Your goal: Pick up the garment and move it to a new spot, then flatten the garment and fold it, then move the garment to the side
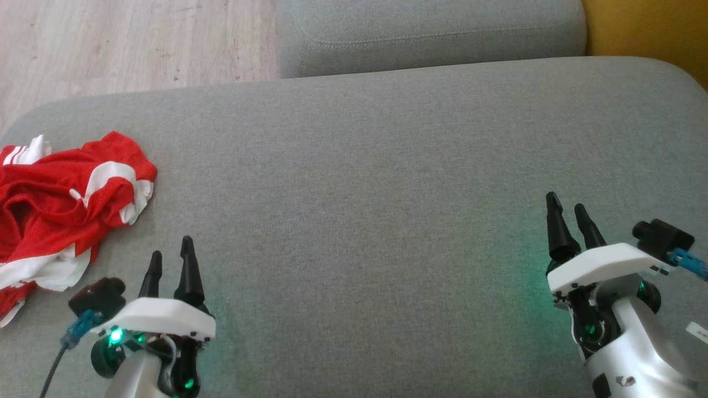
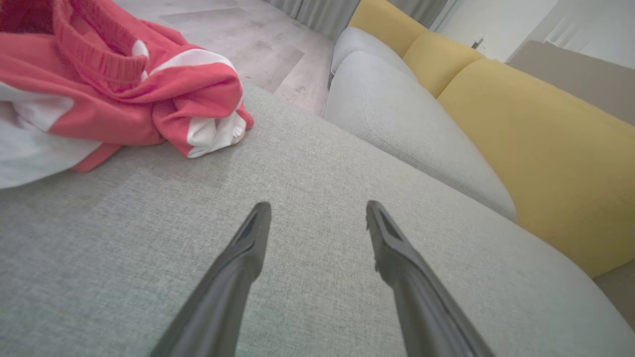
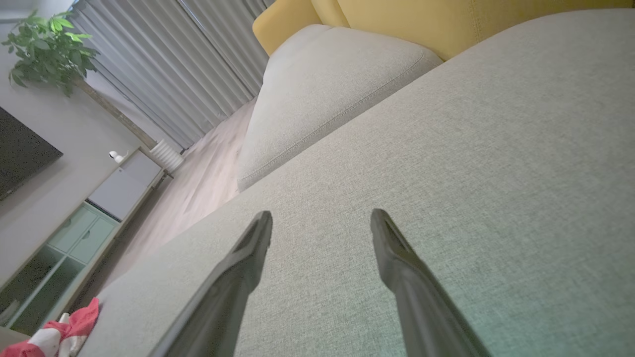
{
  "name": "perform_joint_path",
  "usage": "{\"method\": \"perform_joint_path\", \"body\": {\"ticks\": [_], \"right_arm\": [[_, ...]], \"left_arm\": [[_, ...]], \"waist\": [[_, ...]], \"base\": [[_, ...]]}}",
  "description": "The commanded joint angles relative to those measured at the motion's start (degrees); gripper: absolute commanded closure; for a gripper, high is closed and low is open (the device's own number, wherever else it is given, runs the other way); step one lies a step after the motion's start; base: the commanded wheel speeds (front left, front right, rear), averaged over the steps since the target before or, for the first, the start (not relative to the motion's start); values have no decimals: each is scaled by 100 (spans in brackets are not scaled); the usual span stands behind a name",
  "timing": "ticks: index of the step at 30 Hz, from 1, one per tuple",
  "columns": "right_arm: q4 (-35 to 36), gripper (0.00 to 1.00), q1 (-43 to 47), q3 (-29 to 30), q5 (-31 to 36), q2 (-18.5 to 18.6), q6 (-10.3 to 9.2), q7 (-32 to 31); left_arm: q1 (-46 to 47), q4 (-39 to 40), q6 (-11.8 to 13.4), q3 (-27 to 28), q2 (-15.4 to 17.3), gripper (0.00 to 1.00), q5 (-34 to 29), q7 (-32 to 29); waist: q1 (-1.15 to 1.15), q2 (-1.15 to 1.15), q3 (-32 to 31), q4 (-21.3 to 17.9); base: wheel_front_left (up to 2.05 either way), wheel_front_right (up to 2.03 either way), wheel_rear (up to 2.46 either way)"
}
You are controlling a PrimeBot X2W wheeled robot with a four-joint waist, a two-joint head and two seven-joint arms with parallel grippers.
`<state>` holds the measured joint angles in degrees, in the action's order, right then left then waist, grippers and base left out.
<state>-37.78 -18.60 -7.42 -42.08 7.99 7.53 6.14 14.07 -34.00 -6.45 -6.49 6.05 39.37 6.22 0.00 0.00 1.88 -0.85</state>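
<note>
While both grippers hover over the wide grey seat cushion (image 1: 359,182) in the head view, the red-and-white garment (image 1: 61,204) lies crumpled at the cushion's left edge, near the left gripper (image 1: 171,247) but apart from it. That gripper's fingers stand spread with nothing between them, and so do those of the right gripper (image 1: 565,202), well away at the far side. A second grey cushion (image 1: 431,33) sits beyond, with the wooden floor (image 1: 110,44) to its left and a yellow backrest (image 1: 647,27) to its right. A small white label (image 1: 698,331) beside the right forearm carries print too small to read.

From the left wrist, the left gripper (image 2: 317,206) is spread and empty, and the garment (image 2: 124,94) is heaped at the upper left.

From the right wrist, the right gripper (image 3: 321,215) is likewise spread and empty. The garment (image 3: 64,332) peeks in at the lower left corner, with a glass-fronted cabinet (image 3: 74,238), grey curtains (image 3: 173,64) and a leafy plant (image 3: 49,49) beyond.
</note>
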Motion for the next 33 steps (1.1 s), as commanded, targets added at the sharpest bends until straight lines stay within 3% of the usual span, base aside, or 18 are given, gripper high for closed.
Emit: {"method": "perform_joint_path", "body": {"ticks": [1,20,33], "right_arm": [[106,0,-390,-130,217,89,-3,111],[-481,0,-797,-309,1854,62,-3,432],[-696,0,-887,-90,2855,-44,-4,635]], "left_arm": [[363,110,53,62,62,0,-204,106],[629,-138,131,-12,-8,0,-1625,426],[576,-267,354,278,-94,0,-2343,627]], "waist": [[0,0,7,0],[0,0,24,-74],[0,0,11,-104]], "base": [[0,0,0],[0,0,0],[0,0,0]]}}
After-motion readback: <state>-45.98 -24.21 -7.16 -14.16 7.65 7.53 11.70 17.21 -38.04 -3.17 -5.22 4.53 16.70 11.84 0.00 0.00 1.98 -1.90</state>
